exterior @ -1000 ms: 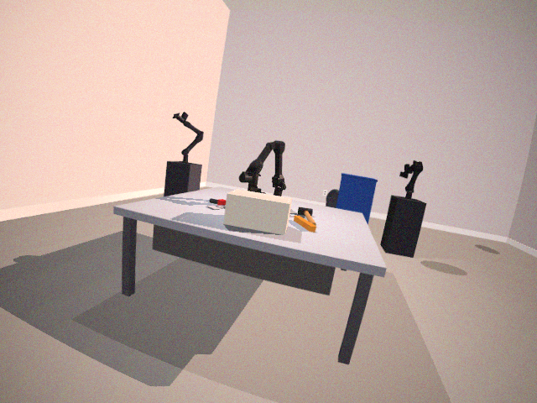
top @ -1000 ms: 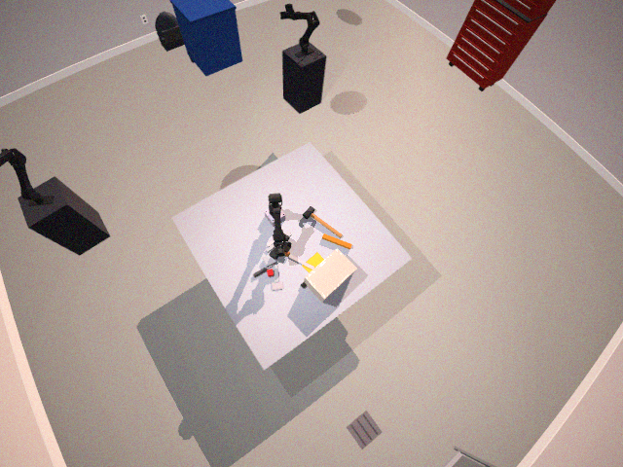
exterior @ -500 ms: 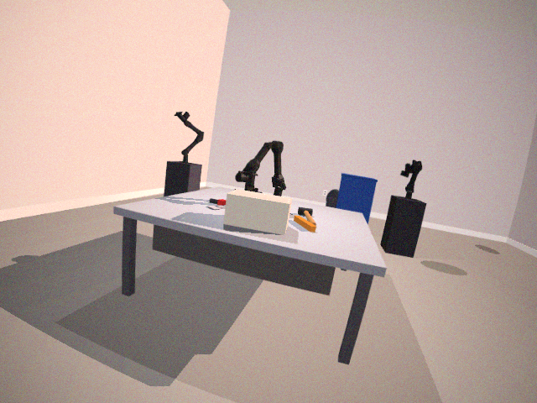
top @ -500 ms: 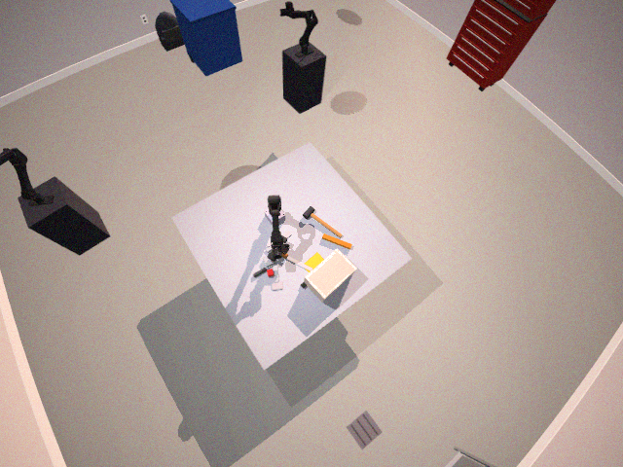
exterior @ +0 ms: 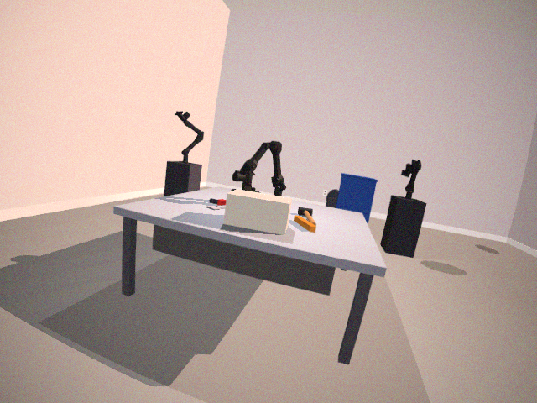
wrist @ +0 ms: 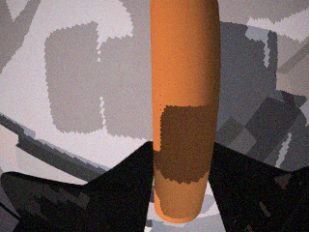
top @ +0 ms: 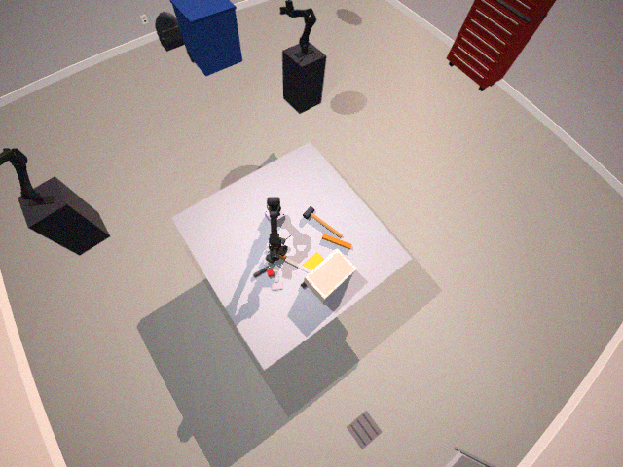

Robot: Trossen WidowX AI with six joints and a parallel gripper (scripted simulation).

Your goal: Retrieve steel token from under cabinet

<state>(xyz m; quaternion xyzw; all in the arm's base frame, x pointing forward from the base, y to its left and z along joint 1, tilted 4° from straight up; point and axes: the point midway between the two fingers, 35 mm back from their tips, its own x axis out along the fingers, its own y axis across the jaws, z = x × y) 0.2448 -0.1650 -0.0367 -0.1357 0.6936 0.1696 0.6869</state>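
Note:
My gripper (top: 279, 256) (wrist: 182, 143) is shut on the orange handle (wrist: 183, 63) of a tool, in front of the cabinet. In the top view the tool's thin pale rod (top: 295, 264) points to the cabinet's front edge; I cannot tell whether its tip is under it. The cream cabinet (top: 330, 273) (exterior: 258, 212) stands on the table (top: 241, 200) (exterior: 182, 217). A yellow patch (top: 313, 261), apparently the marked area, lies at its front, beside the rod. The steel token and the vent slots cannot be made out in any view. In the exterior view the cabinet hides the fingers.
A black-headed hammer (top: 327, 225) (exterior: 304, 211) and an orange bar (top: 336, 241) (exterior: 304, 223) lie to one side. A red block (top: 270, 272) (exterior: 221, 201), a black bar (top: 260, 272) and a pale flat piece (top: 276, 286) lie on the other. A small black thing (top: 303, 284) is at the cabinet's corner.

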